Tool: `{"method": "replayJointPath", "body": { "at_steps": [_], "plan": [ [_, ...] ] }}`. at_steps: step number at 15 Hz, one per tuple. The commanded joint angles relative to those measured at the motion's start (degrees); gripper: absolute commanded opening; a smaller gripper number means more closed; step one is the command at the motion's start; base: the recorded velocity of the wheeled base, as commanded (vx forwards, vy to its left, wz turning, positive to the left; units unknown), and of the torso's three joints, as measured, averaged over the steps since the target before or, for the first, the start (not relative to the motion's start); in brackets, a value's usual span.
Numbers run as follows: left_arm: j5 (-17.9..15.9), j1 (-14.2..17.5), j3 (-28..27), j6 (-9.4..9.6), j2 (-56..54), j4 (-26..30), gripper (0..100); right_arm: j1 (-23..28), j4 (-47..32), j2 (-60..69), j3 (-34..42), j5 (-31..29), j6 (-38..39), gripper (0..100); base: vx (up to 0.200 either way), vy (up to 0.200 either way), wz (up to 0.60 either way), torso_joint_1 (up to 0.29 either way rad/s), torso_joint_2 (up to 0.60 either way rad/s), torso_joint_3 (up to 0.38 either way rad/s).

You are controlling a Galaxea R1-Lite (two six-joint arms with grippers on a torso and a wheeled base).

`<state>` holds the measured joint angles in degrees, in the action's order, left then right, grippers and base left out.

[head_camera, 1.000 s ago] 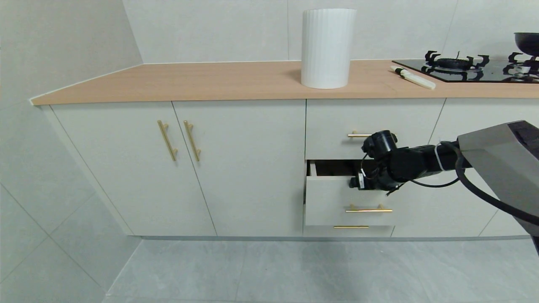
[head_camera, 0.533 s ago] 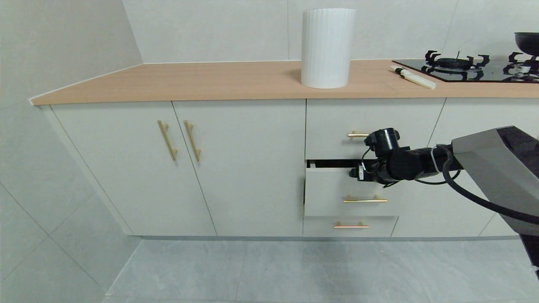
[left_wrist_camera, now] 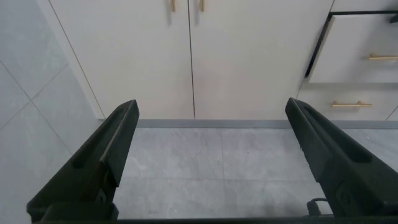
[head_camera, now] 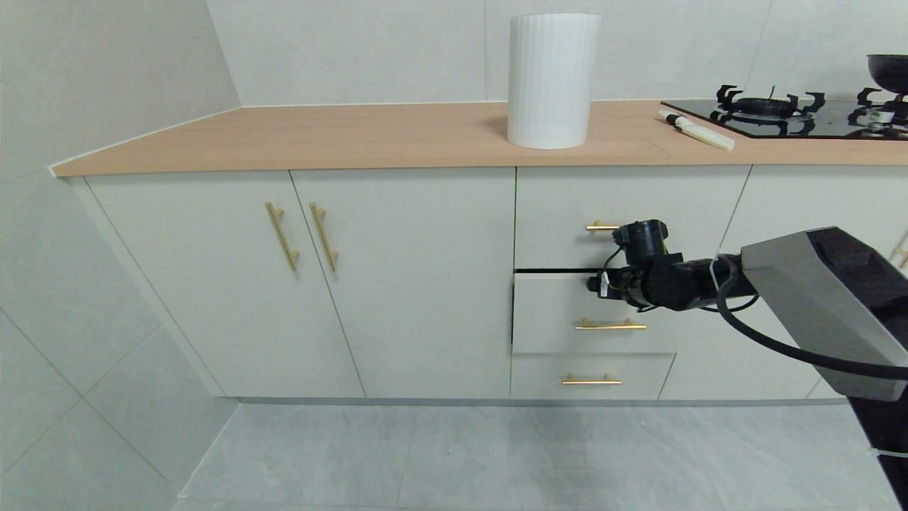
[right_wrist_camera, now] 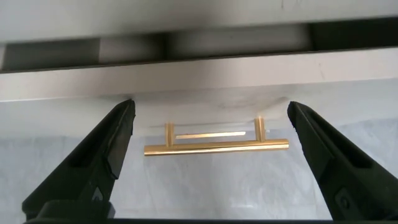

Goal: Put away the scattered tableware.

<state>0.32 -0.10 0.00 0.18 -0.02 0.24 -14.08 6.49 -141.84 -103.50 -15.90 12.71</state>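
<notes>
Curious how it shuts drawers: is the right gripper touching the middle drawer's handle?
Apart. In the head view the gripper sits above the handle, bare drawer front between them.

Head view: bright, even, diffuse light from overhead, no hard shadows. White cylinder throws a soft shadow on the countertop toward robot's left. Faint dark patch on floor below the drawers. Gap above middle drawer is black, no detail. Drawer handle glints gold; glass hob shows pale reflections. Wide-angle bend: wall & counter lines slant at left edge. Wrist views: fingers of left gripper & right gripper look near-black vs lit bkgd; bottom drawer's handle shows gold behind the nearer handle.
</notes>
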Motion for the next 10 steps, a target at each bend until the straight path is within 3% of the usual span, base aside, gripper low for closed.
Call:
{"method": "replayJointPath", "body": {
  "at_steps": [1, 10],
  "plan": [
    [0.03, 0.01, 0.0, -0.01, 0.02, 0.02, 100, 0.28, -0.07, -1.95, -1.53, -0.1, 0.29, 100, 0.0, 0.0, 0.0, 0.0, 0.0, 0.0],
    [0.03, 0.01, 0.0, -0.01, 0.02, 0.02, 100, 0.63, 2.83, -5.12, -5.93, -1.59, 1.7, 100, 0.0, 0.0, 0.0, 0.0, 0.0, 0.0]
  ]
}}
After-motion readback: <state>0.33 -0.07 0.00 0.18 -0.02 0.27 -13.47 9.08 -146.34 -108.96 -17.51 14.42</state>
